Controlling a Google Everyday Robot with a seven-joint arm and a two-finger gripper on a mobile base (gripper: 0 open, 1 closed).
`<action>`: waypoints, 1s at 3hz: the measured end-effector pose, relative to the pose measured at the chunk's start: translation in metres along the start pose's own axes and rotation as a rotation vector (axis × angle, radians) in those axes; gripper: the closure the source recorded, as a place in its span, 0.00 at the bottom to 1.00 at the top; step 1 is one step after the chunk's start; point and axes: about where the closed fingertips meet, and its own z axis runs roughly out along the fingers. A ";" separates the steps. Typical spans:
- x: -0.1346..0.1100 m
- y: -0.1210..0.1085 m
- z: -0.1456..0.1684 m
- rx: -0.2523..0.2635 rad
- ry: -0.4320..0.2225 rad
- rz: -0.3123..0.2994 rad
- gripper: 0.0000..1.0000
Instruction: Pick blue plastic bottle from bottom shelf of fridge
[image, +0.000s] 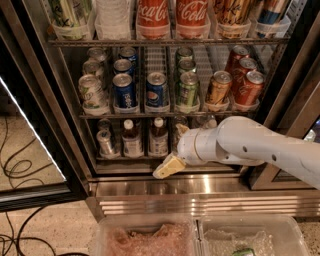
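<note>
The fridge (65, 135) stands open in the camera view. On the bottom shelf (125, 159) two small bottles with white caps and dark brown drink stand side by side, one (132, 140) to the left of the other (158, 137). My gripper (175, 148) is at the shelf's front, just right of the right-hand bottle and not touching it. Its cream fingers are spread: one (167, 166) points down-left over the steel base, the other (182, 129) reaches up into the shelf. It holds nothing. My white arm (250, 147) comes in from the right and hides the shelf's right part.
A crinkled clear bottle (105, 142) stands right of the two bottles. The rack above holds soda cans, with Pepsi cans (156, 90) among them. The glass door (30, 125) hangs open at left. Two clear plastic bins (145, 235) sit below the stainless base (210, 187). Cables lie on the floor (20, 165).
</note>
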 end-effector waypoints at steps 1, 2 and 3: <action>0.000 0.000 0.000 0.000 0.000 0.000 0.00; 0.002 -0.004 0.012 0.019 -0.027 0.020 0.00; 0.004 -0.011 0.034 0.031 -0.060 0.013 0.00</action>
